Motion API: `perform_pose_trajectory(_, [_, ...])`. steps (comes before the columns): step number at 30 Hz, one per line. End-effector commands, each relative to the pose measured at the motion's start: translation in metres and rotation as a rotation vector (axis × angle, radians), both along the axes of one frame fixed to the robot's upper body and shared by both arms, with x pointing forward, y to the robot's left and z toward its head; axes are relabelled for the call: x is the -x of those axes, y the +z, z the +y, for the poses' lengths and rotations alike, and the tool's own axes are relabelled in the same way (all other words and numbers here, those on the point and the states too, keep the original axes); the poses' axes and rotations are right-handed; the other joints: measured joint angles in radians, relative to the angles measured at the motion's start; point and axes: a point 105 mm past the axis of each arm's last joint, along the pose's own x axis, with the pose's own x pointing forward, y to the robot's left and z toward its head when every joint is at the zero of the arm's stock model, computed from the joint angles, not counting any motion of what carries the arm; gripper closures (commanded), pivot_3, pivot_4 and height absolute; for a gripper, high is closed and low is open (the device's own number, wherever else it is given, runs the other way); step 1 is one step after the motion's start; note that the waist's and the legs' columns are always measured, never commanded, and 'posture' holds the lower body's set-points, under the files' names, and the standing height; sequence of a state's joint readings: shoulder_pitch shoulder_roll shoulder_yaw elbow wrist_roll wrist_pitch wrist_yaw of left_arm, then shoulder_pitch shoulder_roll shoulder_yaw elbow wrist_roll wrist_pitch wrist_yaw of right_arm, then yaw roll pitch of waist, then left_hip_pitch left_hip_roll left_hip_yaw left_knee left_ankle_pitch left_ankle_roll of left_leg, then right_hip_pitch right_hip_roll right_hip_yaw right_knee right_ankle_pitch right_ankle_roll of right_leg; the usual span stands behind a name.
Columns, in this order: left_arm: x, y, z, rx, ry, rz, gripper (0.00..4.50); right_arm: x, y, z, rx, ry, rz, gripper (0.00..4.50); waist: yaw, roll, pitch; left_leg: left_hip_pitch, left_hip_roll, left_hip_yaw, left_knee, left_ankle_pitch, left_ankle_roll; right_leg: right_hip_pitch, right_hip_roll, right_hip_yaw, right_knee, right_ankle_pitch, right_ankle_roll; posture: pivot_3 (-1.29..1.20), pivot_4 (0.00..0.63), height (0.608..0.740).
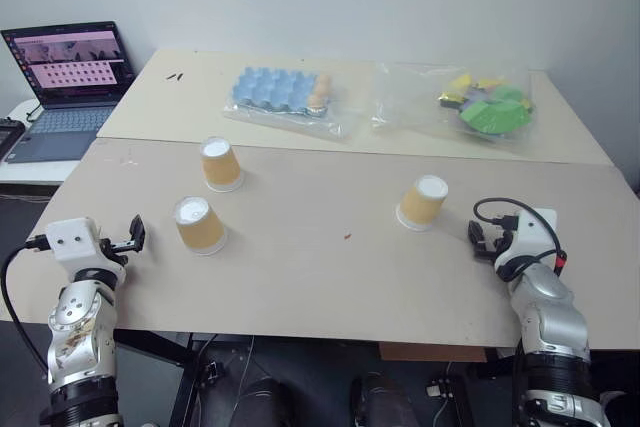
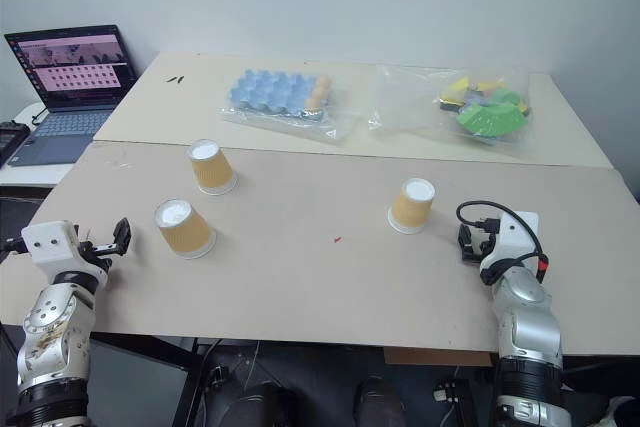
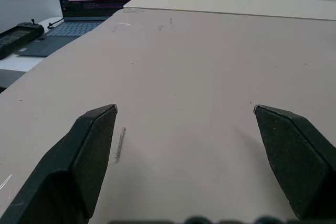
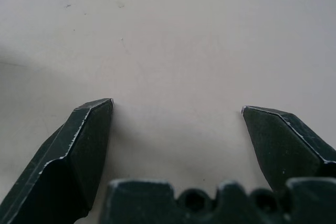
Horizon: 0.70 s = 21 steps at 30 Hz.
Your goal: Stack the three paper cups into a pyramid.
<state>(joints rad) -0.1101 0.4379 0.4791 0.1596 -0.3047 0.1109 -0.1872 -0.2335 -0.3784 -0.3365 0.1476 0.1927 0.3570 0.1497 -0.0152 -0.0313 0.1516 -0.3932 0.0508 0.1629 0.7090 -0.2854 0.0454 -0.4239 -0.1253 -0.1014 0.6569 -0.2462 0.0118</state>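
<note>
**Three cups down, nothing stacked yet**

While both arms sit at the near corners of the table [image 1: 330, 277], all three paper cups stand upside down on it, white bottoms up, each one on its own. Two are over on the robot's left: the near left cup [image 1: 198, 225] is close to the front edge side, and the far left cup [image 1: 220, 164] stands a bit farther back and slightly right of it, near but not touching. The right cup [image 1: 423, 203] is well apart from those two, over toward the right arm. So no pyramid anywhere so far.

Left gripper [image 3: 184, 111] is spread wide with nothing between its fingers [image 3: 89, 150], just bare tabletop in front of it. It hangs near the left edge, just beside the near left cup but clear of it. Right gripper [image 4: 177, 106] is the same story, fingers [image 4: 84, 140] wide apart and empty, hovering over plain table near the right cup without touching.

Farther back there's a second table with a blue egg tray [image 1: 280, 90] in a clear bag, holding a couple of tan eggs at one end, and another clear bag of green and yellow pieces [image 1: 488, 107]. An open laptop [image 1: 68, 77] sits off to the far left.
</note>
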Motion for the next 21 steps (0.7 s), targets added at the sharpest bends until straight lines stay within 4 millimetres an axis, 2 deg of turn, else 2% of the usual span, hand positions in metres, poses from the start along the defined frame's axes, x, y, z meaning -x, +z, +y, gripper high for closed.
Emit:
perform_pose_trajectory(1, [-0.006,0.016,-0.006,-0.028,-0.035,-0.043,0.06,-0.009,0.057,-0.011,-0.014,-0.046,-0.185,0.0,0.0,0.0,0.0,0.0,0.0,0.0,0.0,0.0,0.0,0.0,0.0,0.0,0.0,0.0,0.0,0.0,0.15,0.724])
perform_pose_trajectory(2, [-0.008,0.014,-0.009,-0.024,-0.053,-0.035,0.06,-0.015,0.095,-0.008,-0.021,-0.027,-0.306,0.0,0.0,0.002,0.001,0.0,0.0,0.0,0.0,0.0,0.0,0.0,0.0,0.0,0.0,0.0,0.0,0.0,0.15,0.724])
perform_pose_trajectory(3, [-0.009,0.014,-0.01,-0.023,-0.066,-0.03,0.06,-0.02,0.135,0.006,-0.047,0.034,-0.427,0.0,-0.006,0.006,0.004,-0.001,0.0,0.0,0.0,0.0,0.0,-0.001,0.0,0.0,0.0,0.0,0.0,0.0,0.15,0.724])
perform_pose_trajectory(4, [-0.009,0.013,-0.011,-0.023,-0.074,-0.026,0.06,-0.022,0.17,0.025,-0.082,0.129,-0.531,0.0,-0.011,0.01,0.006,-0.001,-0.001,0.002,0.0,0.0,0.001,-0.002,-0.002,0.002,0.001,0.001,0.0,0.0,0.15,0.724])
perform_pose_trajectory(5, [-0.009,0.013,-0.012,-0.024,-0.077,-0.024,0.06,-0.022,0.194,0.046,-0.107,0.23,-0.593,0.0,-0.02,0.015,0.009,-0.001,-0.001,0.004,0.0,0.0,0.001,-0.003,-0.002,0.003,0.001,0.003,0.0,0.0,0.15,0.724])
perform_pose_trajectory(7, [-0.008,0.014,-0.012,-0.026,-0.081,-0.024,0.06,-0.017,0.229,0.083,-0.165,0.421,-0.669,0.0,-0.025,0.015,0.009,-0.001,-0.001,0.004,0.0,0.001,0.001,-0.005,-0.002,0.004,0.005,0.003,0.0,0.0,0.15,0.724])
perform_pose_trajectory(9, [-0.008,0.014,-0.012,-0.027,-0.085,-0.024,0.06,-0.003,0.245,0.134,-0.156,0.701,-0.662,0.0,-0.023,0.009,0.006,-0.001,0.002,0.001,-0.002,0.002,-0.001,-0.005,0.003,0.002,0.005,0.001,-0.002,0.0,0.15,0.724])
perform_pose_trajectory(10, [-0.008,0.014,-0.013,-0.028,-0.088,-0.023,0.06,0.007,0.245,0.157,-0.14,0.846,-0.626,0.0,-0.023,0.006,0.004,0.001,0.002,0.0,-0.006,0.003,-0.003,-0.004,0.004,0.001,0.003,0.0,-0.002,0.0,0.15,0.724])
perform_pose_trajectory(13, [-0.006,0.015,-0.014,-0.029,-0.096,-0.022,0.06,0.039,0.228,0.205,-0.089,1.2,-0.498,0.0,-0.018,0.003,0.002,0.002,0.002,0.0,-0.013,0.003,-0.003,0.0,0.004,-0.002,-0.001,0.0,-0.003,0.0,0.15,0.724])
perform_pose_trajectory(15, [-0.005,0.015,-0.015,-0.032,-0.102,-0.02,0.06,0.053,0.209,0.22,-0.035,1.351,-0.393,0.0,-0.008,0.003,0.002,-0.001,-0.001,0.0,-0.012,0.002,0.0,-0.002,0.001,-0.003,-0.002,0.0,-0.002,0.0,0.15,0.724])
perform_pose_trajectory(17, [-0.002,0.018,-0.015,-0.066,-0.125,-0.008,0.06,0.067,0.171,0.232,0.129,1.507,-0.217,0.0,0.001,0.003,0.002,-0.004,-0.002,0.001,-0.008,0.0,0.004,-0.002,-0.002,-0.004,-0.004,0.001,-0.001,0.0,0.15,0.724])
perform_pose_trajectory(18, [-0.001,0.02,-0.015,-0.083,-0.134,-0.002,0.06,0.072,0.158,0.234,0.182,1.554,-0.159,0.0,0.003,0.002,0.002,-0.006,-0.002,0.001,-0.007,-0.001,0.006,-0.002,-0.003,-0.005,-0.01,0.003,0.001,0.0,0.15,0.724])
perform_pose_trajectory(21, [0.022,0.03,-0.01,-0.207,-0.317,0.089,0.06,0.07,0.131,0.24,0.256,1.604,-0.077,0.0,-0.004,-0.001,0.001,-0.007,-0.002,0.001,-0.004,-0.002,0.008,-0.001,-0.004,-0.006,-0.014,0.004,0.004,0.0,0.15,0.724])
